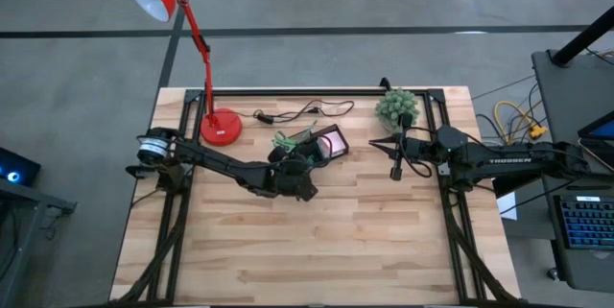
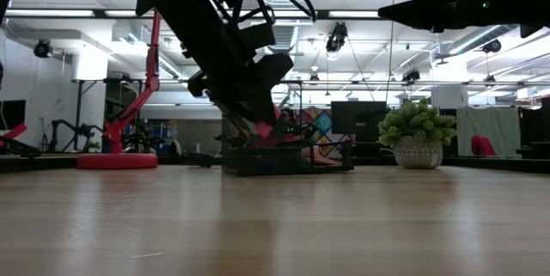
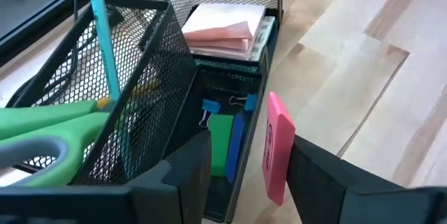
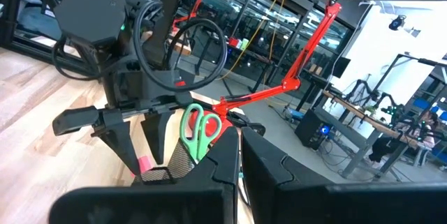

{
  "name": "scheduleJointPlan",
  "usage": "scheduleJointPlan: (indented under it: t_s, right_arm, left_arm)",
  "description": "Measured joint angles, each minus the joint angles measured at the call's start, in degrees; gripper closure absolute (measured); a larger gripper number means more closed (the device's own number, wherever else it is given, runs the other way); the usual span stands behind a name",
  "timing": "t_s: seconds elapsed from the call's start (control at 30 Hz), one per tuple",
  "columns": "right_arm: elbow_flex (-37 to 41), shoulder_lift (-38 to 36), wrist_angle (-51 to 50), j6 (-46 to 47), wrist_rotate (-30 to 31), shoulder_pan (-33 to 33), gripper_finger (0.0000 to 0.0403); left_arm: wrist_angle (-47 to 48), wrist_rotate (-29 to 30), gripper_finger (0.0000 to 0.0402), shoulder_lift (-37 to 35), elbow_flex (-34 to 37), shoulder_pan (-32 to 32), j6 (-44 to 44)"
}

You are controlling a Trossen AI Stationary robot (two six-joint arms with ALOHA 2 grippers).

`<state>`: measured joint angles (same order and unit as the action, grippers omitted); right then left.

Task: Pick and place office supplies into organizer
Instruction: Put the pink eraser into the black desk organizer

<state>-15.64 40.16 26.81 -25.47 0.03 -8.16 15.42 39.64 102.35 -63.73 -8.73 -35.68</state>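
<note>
Organizer (image 3: 167, 35) is black wire mesh, holding one green scissors (image 3: 42, 123), one teal pen (image 3: 101, 35), two blue clips (image 3: 209, 111). Left gripper (image 3: 241, 175) has fingers apart beside one flat pink eraser (image 3: 278, 144); right gripper (image 4: 237, 165) pinched together, empty.

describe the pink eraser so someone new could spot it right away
Find the black mesh organizer near the middle of the table. At its open front edge sits the left gripper, jaws open. The pink eraser stands upright between its fingers, the only flat pink slab outside the organizer, unlike the pink sticky notes inside.
</note>
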Motion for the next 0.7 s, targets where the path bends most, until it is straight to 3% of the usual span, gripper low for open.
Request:
scheduleJointPlan:
  t_s: [0.7]
  right_arm:
    - [0.0,0.0,0.0,1.4,0.0,0.0,0.0394]
  left_arm:
    - [0.6,8.2,0.0245,1.8,0.1,0.0,2.1]
